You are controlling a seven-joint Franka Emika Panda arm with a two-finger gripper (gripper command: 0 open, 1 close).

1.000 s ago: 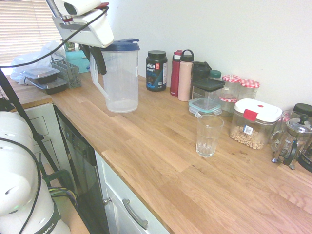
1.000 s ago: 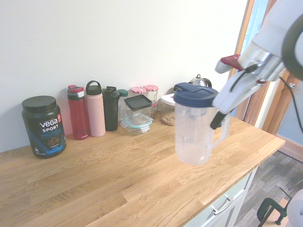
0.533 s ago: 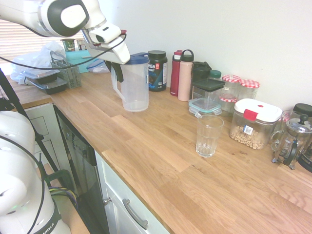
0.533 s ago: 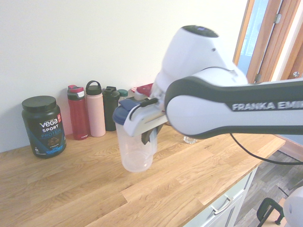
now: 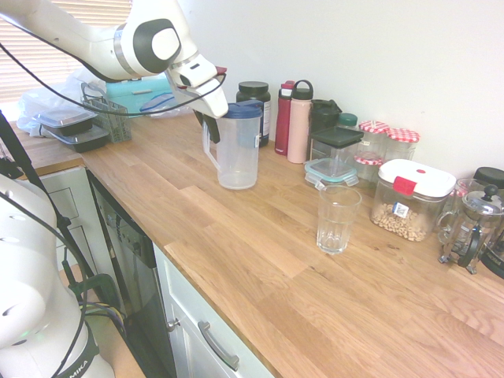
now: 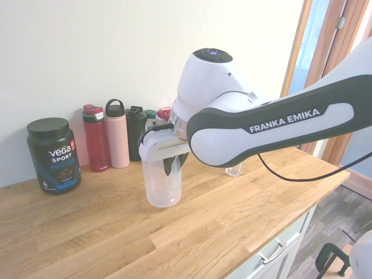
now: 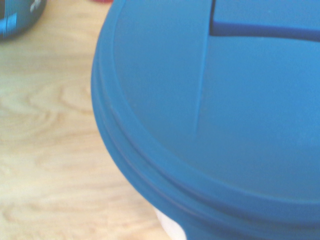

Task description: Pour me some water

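Pincer (image 5: 209,126) clamped on handle of clear pitcher (image 5: 238,153) w/ blue lid (image 5: 243,109); lid fills wrist view (image 7: 215,115). In the first exterior view the pitcher hangs upright, base at or just above the wooden tabletop (image 5: 260,260) – can't tell if touching. Empty glass (image 5: 337,218) stands at approx 4 o'clock from pitcher, well apart. Black protein tub (image 5: 253,101), red bottle (image 5: 284,118) & pink bottle (image 5: 299,122) at 12–2 o'clock behind pitcher, along the wall.

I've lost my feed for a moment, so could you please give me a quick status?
Gripper shut on pitcher handle, pitcher upright. Glass empty, apart from it. Bare counter between them.
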